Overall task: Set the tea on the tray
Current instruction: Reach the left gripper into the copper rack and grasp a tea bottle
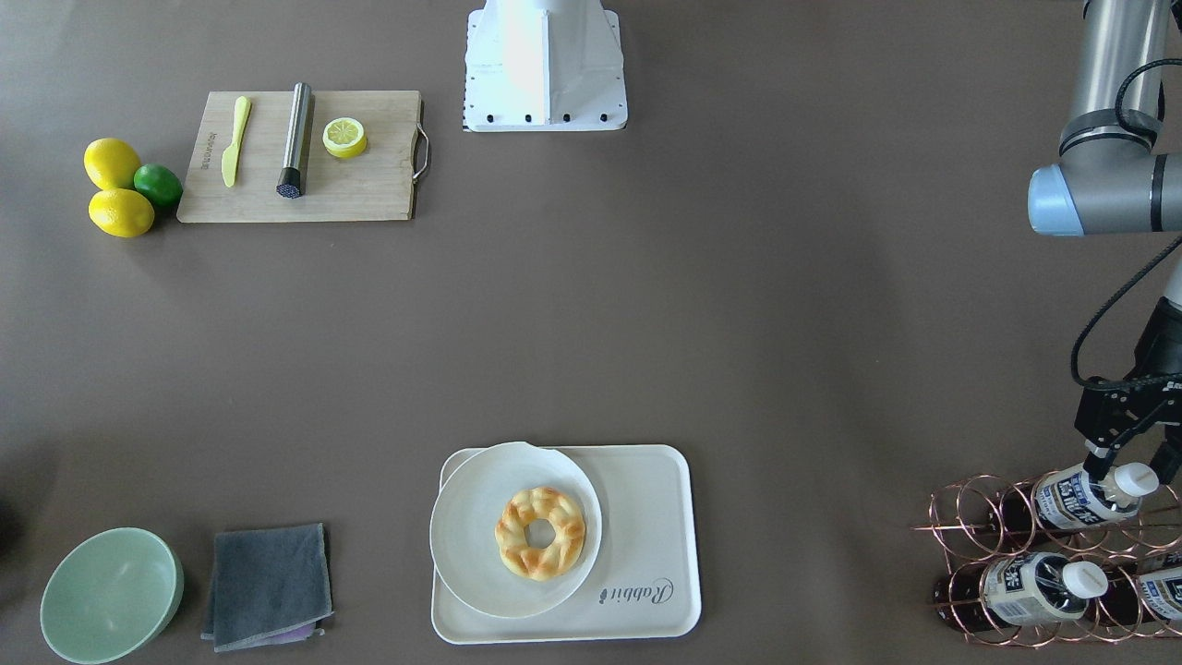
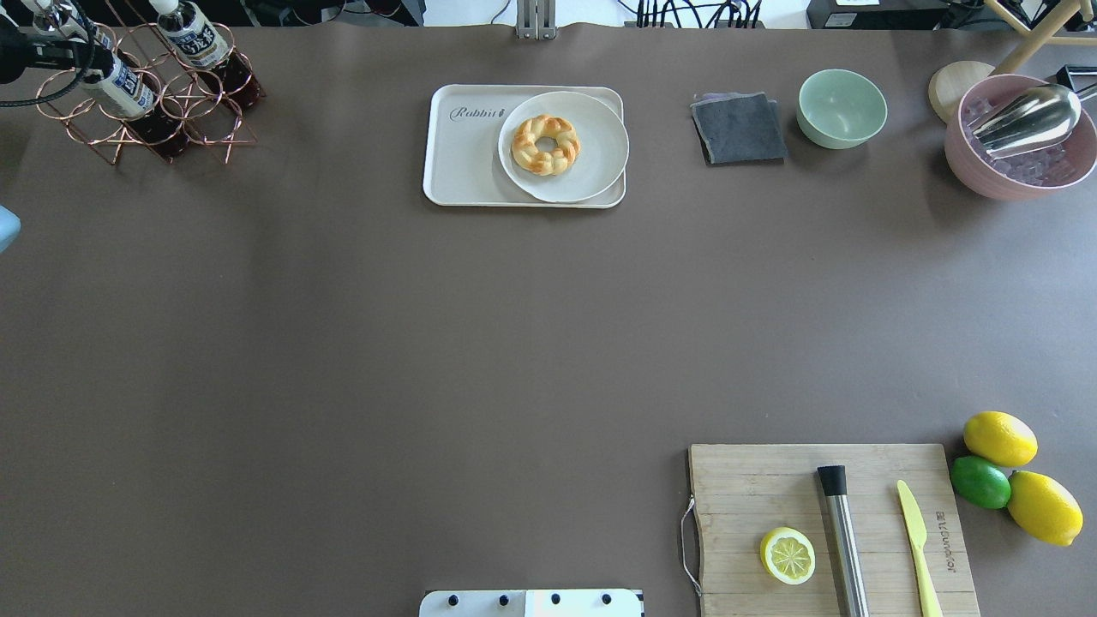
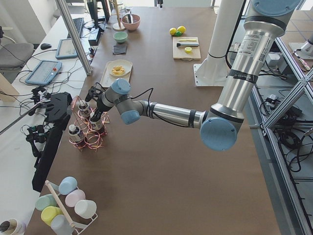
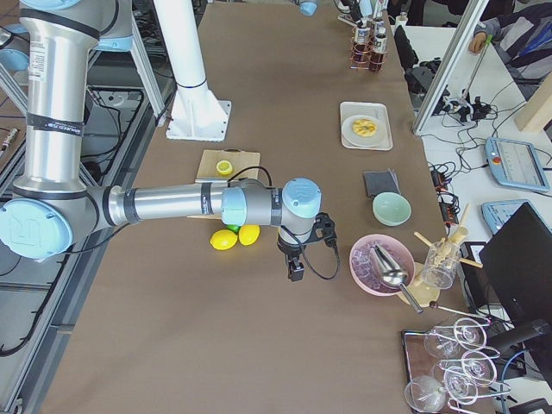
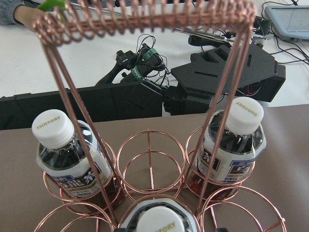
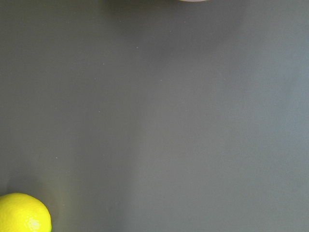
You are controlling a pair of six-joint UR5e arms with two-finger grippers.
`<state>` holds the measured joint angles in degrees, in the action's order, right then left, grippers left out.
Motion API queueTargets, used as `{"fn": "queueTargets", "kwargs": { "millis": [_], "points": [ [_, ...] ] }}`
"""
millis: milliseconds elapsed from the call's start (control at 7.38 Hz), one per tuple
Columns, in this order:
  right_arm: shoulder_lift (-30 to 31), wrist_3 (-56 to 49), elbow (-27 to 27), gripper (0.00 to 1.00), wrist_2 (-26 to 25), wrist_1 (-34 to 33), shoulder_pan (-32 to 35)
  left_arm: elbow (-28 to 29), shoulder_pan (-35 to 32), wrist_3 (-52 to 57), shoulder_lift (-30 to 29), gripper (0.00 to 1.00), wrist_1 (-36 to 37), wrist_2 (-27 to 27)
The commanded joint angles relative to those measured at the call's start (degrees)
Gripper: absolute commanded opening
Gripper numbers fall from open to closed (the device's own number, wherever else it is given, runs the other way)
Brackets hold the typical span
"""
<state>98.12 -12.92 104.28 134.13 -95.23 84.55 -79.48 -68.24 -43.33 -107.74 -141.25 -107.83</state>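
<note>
Looking at the front-facing view, you find the left gripper (image 1: 1128,465) at about 4 o'clock on the table (image 1: 591,351), right at the copper wire rack (image 1: 960,528). Its fingers stand spread apart, one on each side of the white-capped end of the tea (image 1: 1071,497). You cannot tell whether the pads touch the bottle. The tea lies tilted in the rack's upper ring, with its cap toward 3 o'clock. The other bottles (image 1: 1020,588) lie in the rings at 6 o'clock of it. In the left wrist view a white cap sits at 6 o'clock, right at the frame's lower edge, with one bottle at 8 o'clock and another at 4 o'clock.

The tray (image 1: 651,563) is at 6 o'clock on the table, well apart from the rack and toward 9 o'clock of it. A round white plate (image 1: 466,522) covers the tray's 9 o'clock half and overhangs its rim. The plate holds a ring-shaped pastry (image 1: 540,533), and the "Rabbit" lettering shows on the tray's 3 o'clock half.

You see the right gripper (image 4: 295,269) only in the right side view, above the table near two lemons (image 4: 237,237) and toward 4 o'clock of them. You cannot tell whether its fingers are apart or together. Its wrist camera shows table surface and one lemon at 7 o'clock.
</note>
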Motion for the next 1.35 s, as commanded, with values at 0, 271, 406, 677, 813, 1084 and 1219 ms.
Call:
{"fn": "queueTargets", "kwargs": {
  "millis": [0, 271, 406, 677, 813, 1084, 1219],
  "points": [
    [0.2, 0.0, 0.2, 1.00, 0.1, 0.0, 0.0, 0.2, -0.5, 0.5, 0.1, 0.69, 0.1, 0.0],
    [0.3, 0.0, 0.2, 1.00, 0.2, 0.0, 0.0, 0.6, -0.7, 0.4, -0.5, 0.52, 0.2, 0.0],
    [0.3, 0.0, 0.1, 1.00, 0.1, 0.0, 0.0, 0.6, -0.8, 0.4, -0.5, 0.45, 0.2, 0.0],
    [0.4, 0.0, 0.2, 1.00, 0.1, 0.0, 0.0, 0.6, -0.8, -0.2, -0.6, 0.19, 0.4, 0.1],
    [0.4, 0.0, 0.2, 1.00, 0.2, 0.0, 0.0, 0.6, -0.9, -0.4, -0.7, 0.00, 0.5, 0.1],
    [0.6, 0.0, 0.2, 1.00, 0.3, 0.0, 0.0, -0.2, -3.2, 0.1, -0.8, 0.00, 1.0, -0.5],
    [1.0, 0.0, 0.5, 1.00, 0.4, 0.0, 0.0, -1.2, -5.3, 0.4, -0.7, 0.00, 0.9, -3.7]
  ]
}}
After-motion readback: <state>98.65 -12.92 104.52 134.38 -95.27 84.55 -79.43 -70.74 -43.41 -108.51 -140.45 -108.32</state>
